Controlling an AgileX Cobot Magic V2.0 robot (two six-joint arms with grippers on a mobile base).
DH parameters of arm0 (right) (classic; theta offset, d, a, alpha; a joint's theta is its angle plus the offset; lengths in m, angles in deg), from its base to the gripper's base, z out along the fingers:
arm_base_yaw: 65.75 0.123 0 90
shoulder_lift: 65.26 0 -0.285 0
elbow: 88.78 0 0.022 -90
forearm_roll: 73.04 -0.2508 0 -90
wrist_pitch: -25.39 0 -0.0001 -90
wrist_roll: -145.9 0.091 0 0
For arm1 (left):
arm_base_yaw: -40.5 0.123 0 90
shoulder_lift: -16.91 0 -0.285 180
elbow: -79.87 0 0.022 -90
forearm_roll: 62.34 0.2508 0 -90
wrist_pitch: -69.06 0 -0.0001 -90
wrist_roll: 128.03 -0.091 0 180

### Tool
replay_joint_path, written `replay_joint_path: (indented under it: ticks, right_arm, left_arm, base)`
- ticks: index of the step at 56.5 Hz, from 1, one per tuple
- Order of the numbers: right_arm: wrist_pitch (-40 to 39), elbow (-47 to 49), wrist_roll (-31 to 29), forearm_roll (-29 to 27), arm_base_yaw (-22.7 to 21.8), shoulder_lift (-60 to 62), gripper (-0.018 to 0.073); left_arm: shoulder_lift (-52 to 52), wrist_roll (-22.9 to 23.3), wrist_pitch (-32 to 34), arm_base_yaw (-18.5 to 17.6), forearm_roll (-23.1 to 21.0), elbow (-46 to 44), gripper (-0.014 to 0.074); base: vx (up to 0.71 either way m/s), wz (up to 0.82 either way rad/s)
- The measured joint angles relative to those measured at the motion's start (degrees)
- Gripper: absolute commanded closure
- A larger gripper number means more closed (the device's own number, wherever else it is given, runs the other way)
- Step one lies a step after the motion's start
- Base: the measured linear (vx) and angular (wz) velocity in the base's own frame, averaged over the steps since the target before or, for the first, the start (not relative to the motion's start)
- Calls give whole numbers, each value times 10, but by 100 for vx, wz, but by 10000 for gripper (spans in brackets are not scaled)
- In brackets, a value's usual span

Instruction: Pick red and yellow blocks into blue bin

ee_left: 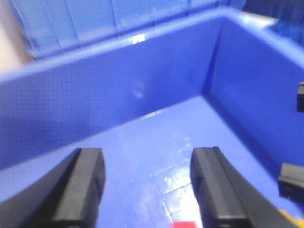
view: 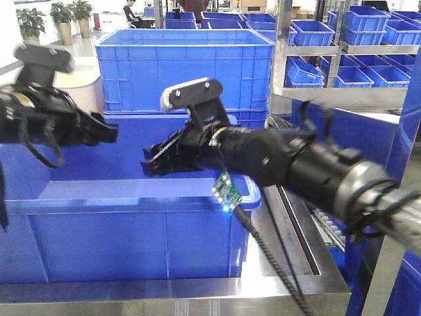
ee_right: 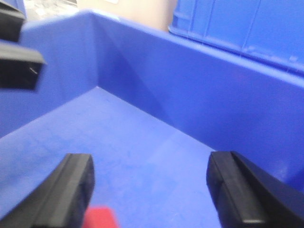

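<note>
A tall blue ribbed crate (view: 184, 69) stands in the middle of the front view, resting on a second blue crate (view: 253, 117) whose rim shows just beneath it. Left of the ribbed crate, touching or nearly so, sits a cream tub (view: 82, 82). Right of it rises a metal shelf rack (view: 342, 49) loaded with rows of small blue bins (view: 362, 26) (some tilted forward on the lower shelf). Behind and left of the ribbed crate, well apart, three potted plants (view: 46, 23) stand on a pale floor. In front of it, along the bottom edge, runs a stainless steel table (view: 289, 276).
</note>
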Motion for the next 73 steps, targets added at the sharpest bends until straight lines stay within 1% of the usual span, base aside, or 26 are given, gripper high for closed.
replay_joint_path:
  ticks: [1,3,6,7,8,10,14,17,20,22,29,32,36,40,45,49,54,60,73]
  right_arm:
    - [8,0,1,0,0,5,226]
    - [34,0,3,0,0,22,318]
    - [78,0,11,3,0,48,510]
    - [95,0,16,6,0,58,555]
    - [107,0,19,9,0,65,577]
    - [142,1,26,20,0,84,576]
    - [192,0,39,46,0,118,573]
    - [205,-16,50,63,0,144,570]
    - [201,-52,58,79,0,178,570]
    - [194,-80,61,87,0,200,570]
    - [131,-216,74,96,0,296,570]
    - [83,-305,79,97,0,359,570]
    - [34,-394,90,97,0,425,570]
    - [-16,-488,100,98,0,499,570]
    - [-65,-591,106,99,0,583,570]
    - [-92,-652,107,99,0,632,570]
    - [-126,-697,105,99,0,670,570]
    - [-150,-714,100,99,0,679,570]
    - [-155,-716,98,93,0,679,570]
  left_arm:
    - [5,0,-7,0,1,0,316]
    - [18,0,-21,0,2,0,433]
    - [42,0,-47,0,7,0,596]
    - [51,0,-56,0,11,0,607]
    - [60,0,-62,0,12,1,606]
    - [80,-1,-72,0,14,8,605]
    - [123,-1,-69,0,15,41,604]
    - [164,-2,-58,0,15,80,603]
    - [208,-2,-42,0,15,130,603]
    - [242,-2,-31,0,15,179,603]
    - [354,-2,1,0,15,315,603]
    - [406,-2,10,0,14,372,603]
    - [463,-2,15,0,9,443,603]
    - [520,-2,16,0,-3,501,603]
    - [576,-2,25,0,-33,561,603]
    - [605,-2,35,0,-55,592,603]
    - [619,-2,53,0,-65,613,603]
    - [623,-2,60,0,-69,617,603]
    - [623,-2,63,0,-71,620,603]
  base:
    - [0,0]
    - [0,0]
    - [0,0]
    - [0,0]
    - [0,0]
    - [0,0]
    - [0,0]
    - [0,0]
    - [0,0]
    - [0,0]
    - [0,0]
    - [0,0]
    - [0,0]
    - [0,0]
    - [0,0]
    - [0,0]
    - [0,0]
    - [0,0]
    - [0,0]
